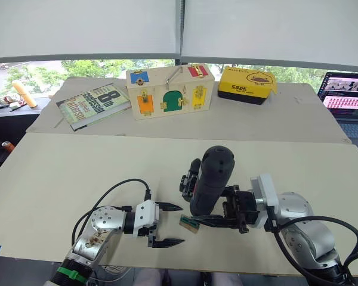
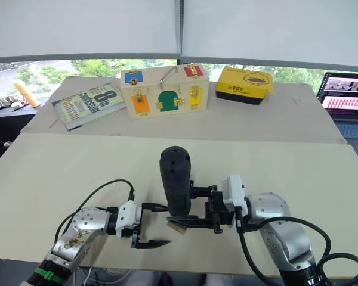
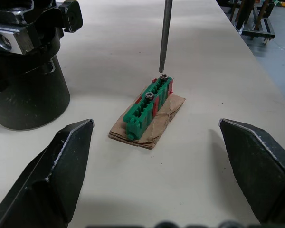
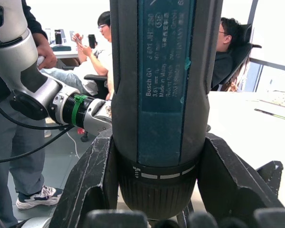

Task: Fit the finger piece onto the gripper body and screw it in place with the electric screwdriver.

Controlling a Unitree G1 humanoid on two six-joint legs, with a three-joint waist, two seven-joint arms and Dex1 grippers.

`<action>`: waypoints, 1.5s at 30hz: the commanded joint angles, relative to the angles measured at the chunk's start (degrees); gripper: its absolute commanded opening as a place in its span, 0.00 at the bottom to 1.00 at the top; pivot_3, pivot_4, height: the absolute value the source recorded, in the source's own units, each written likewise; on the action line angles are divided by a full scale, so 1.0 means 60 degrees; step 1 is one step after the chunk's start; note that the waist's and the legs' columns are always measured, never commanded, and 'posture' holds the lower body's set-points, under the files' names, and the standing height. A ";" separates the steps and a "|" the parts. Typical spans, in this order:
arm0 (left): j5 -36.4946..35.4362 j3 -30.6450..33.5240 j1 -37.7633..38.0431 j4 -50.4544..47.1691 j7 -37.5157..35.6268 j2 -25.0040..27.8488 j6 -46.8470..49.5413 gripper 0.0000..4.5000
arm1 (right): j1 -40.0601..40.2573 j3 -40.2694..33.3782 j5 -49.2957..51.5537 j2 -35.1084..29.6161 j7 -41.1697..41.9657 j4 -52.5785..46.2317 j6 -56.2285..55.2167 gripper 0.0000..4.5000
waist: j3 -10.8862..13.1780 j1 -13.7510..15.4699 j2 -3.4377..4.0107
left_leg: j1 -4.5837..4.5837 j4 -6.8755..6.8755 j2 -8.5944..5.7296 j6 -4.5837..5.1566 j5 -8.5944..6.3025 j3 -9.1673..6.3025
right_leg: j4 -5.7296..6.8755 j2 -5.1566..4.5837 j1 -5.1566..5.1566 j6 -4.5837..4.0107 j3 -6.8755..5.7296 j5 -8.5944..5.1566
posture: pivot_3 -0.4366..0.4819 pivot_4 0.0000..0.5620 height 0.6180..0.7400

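Note:
My right gripper (image 1: 210, 213) is shut on the electric screwdriver (image 1: 212, 174), a thick dark cylinder held upright with its rounded end on top. In the left wrist view its thin metal bit (image 3: 165, 33) points down, with the tip just above a screw in a small green block (image 3: 149, 101) that lies on a scrap of cardboard. The gripper body (image 3: 24, 71), a chunky black block on a round base, stands beside that block. My left gripper (image 1: 169, 225) rests open on the table, its fingers either side of the green block. The finger piece is out of view.
At the back of the table stand a wooden latch box (image 1: 170, 89), a book (image 1: 92, 104) and a yellow box (image 1: 247, 83). A laptop (image 1: 349, 98) sits far right. The right wrist view shows people seated behind the table.

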 commanded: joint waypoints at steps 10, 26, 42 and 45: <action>0.0222 -0.0348 -0.0081 0.0377 0.0061 -0.0099 0.0225 1.00 | 0.0042 -0.0206 0.0119 -0.0284 -0.0122 -0.0361 -0.0343 0.42 | -0.0009 0.0063 0.0015 | -0.0056 0.0001 -0.0001 0.0013 0.0007 -0.0027 | -0.0072 0.0002 0.0000 0.0023 -0.0040 0.0019 | 0.48 0.27 1.00; 0.0254 -0.0342 -0.0158 0.0518 0.0121 -0.0205 0.0219 1.00 | 0.0253 -0.0584 0.0573 -0.0483 -0.0297 -0.0653 -0.0224 0.42 | -0.0010 0.0127 0.0018 | -0.0070 0.0001 -0.0003 0.0017 0.0008 -0.0037 | -0.0080 0.0000 -0.0001 0.0028 -0.0048 0.0022 | 0.48 0.27 1.00; 0.0304 -0.0367 -0.0165 0.0539 0.0167 -0.0279 0.0160 1.00 | 0.0276 -0.0373 0.0410 -0.0644 -0.0188 -0.0467 -0.0318 0.42 | -0.0011 0.0135 0.0019 | -0.0078 0.0002 -0.0003 0.0023 0.0008 -0.0043 | -0.0083 -0.0018 -0.0003 0.0029 -0.0051 0.0023 | 0.48 0.27 1.00; 0.0313 -0.0375 -0.0143 0.0524 0.0177 -0.0272 0.0171 1.00 | 0.0302 -0.0344 0.0368 -0.0643 -0.0164 -0.0451 -0.0317 0.42 | -0.0011 0.0135 0.0019 | -0.0079 0.0002 -0.0003 0.0023 0.0008 -0.0045 | -0.0083 -0.0019 -0.0004 0.0030 -0.0051 0.0023 | 0.48 0.27 1.00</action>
